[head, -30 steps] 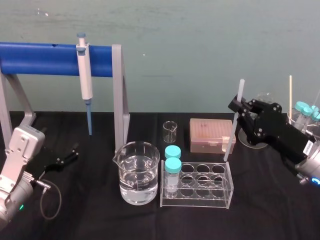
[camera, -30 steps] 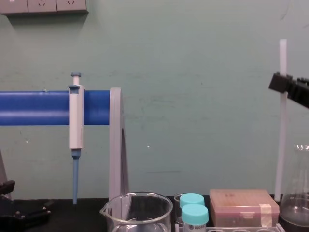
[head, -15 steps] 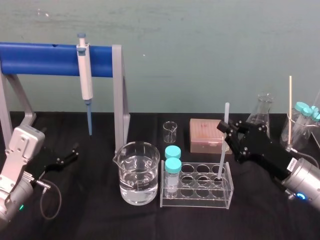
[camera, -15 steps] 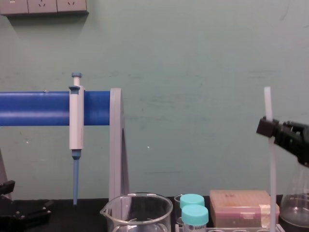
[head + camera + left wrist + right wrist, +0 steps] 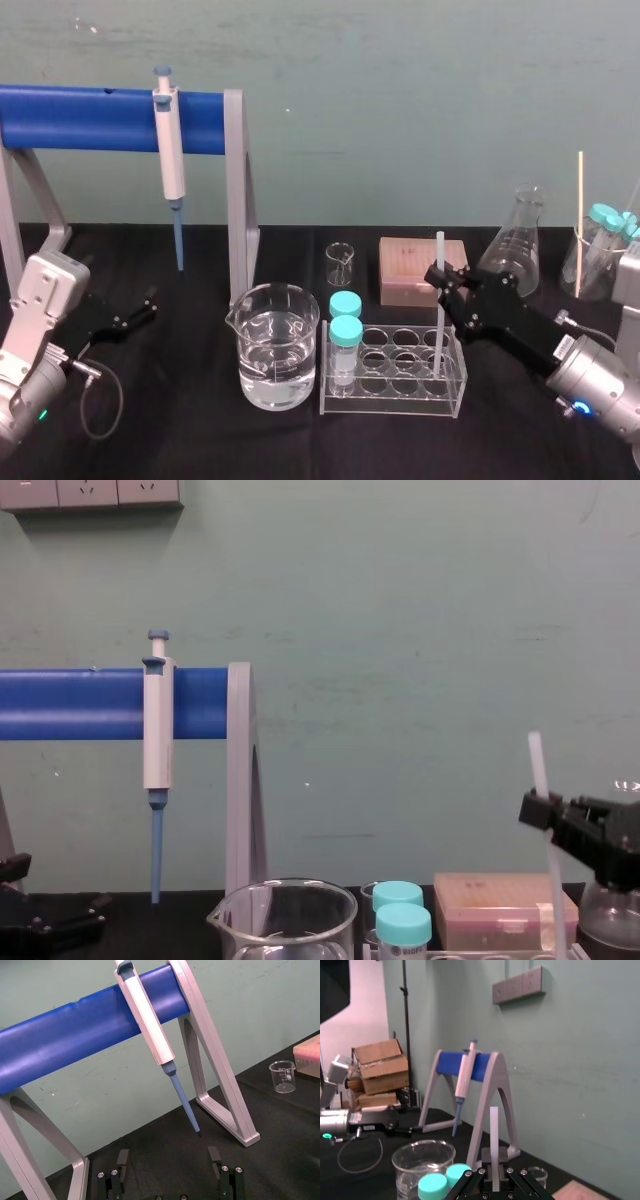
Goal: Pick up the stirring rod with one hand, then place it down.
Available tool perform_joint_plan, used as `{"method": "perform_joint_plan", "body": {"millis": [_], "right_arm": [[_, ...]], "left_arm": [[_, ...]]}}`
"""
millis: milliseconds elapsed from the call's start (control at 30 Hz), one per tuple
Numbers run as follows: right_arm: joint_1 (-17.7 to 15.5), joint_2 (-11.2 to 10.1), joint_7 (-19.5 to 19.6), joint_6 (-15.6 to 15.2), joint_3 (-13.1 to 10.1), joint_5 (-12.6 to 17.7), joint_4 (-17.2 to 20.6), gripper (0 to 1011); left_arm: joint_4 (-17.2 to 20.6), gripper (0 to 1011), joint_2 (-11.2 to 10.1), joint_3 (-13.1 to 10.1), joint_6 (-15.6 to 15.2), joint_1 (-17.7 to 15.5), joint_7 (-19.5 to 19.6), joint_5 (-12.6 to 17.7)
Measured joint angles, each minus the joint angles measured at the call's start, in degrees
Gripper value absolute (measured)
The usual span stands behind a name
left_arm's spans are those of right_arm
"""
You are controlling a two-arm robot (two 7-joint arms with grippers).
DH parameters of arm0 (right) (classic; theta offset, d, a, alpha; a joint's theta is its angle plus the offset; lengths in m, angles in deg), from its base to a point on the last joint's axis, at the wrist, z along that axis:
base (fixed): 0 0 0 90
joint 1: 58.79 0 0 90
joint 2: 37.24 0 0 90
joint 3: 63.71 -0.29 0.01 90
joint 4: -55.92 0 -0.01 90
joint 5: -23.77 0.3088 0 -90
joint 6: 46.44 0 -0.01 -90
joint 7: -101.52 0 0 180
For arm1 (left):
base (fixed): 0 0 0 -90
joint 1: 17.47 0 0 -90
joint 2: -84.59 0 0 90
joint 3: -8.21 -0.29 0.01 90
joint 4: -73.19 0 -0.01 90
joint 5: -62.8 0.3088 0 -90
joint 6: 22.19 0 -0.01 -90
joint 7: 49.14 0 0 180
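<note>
- One stirring rod [image 5: 438, 255] is clamped in the right tool [image 5: 447, 283], which grips it on its upper part. The rod stands nearly upright with its lower end inside the tube rack [image 5: 392, 403], in the rack's rightmost column. The row cannot be determined.
- Two spread fingers mark the left tool [image 5: 135, 312], which holds nothing. It is parked on the surface [image 5: 180, 430], well to the left of the rack.
- Risk, rack shift: the rack is light and clear. Sideways motion of the tool while the rod sits in a cell would probably drag or tip the rack, and with it the capped tubes [image 5: 345, 318] in its leftmost column.
- Risk, rod load: further descent once the tip meets the rack floor could bend or snap the thin rod, or make it slip in the grip.
- Risk, release: the rod stands much taller than the rack. If let go off vertical, it may lean and lever out.
- Risk, collision: the flask [image 5: 519, 245] stands just right of and behind the rack, close to the arm's withdrawal path.
- Change from 1.0 s ago: the rod was then held high, to the right of the rack and in front of the flask.
- Change from 0.5 s ago: the tip was already in the rack. The tool now sits lower and the rod deeper.
</note>
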Motion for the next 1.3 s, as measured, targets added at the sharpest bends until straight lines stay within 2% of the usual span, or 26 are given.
{"method": "perform_joint_plan", "body": {"millis": [367, 633, 967, 1200, 1267, 1300], "right_arm": [[-0.4, 1.1, 1.7, -1.6, 0.4, -1.4, -1.5, 70], [-0.9, 1.0, 3.0, -2.2, 0.4, -3.0, -1.1, 70], [-0.9, 1.0, 2.8, -2.2, 0.4, -2.7, -1.1, 75], [-0.8, 1.0, 2.6, -2.2, 0.4, -2.6, -1.2, 242], [-0.8, 1.0, 2.6, -2.2, 0.4, -2.5, -1.2, 347], [-0.8, 1.0, 2.6, -2.2, 0.4, -2.5, -1.2, 347]], "left_arm": [[0.0, 1000, 0.0, 0.0, 0.0, 0.0, 0.0, 0.0], [0.0, 1000, 0.0, 0.0, 0.0, 0.0, 0.0, 0.0], [0.0, 1000, 0.0, 0.0, 0.0, 0.0, 0.0, 0.0], [0.0, 1000, 0.0, 0.0, 0.0, 0.0, 0.0, 0.0], [0.0, 1000, 0.0, 0.0, 0.0, 0.0, 0.0, 0.0], [0.0, 1000, 0.0, 0.0, 0.0, 0.0, 0.0, 0.0]]}}
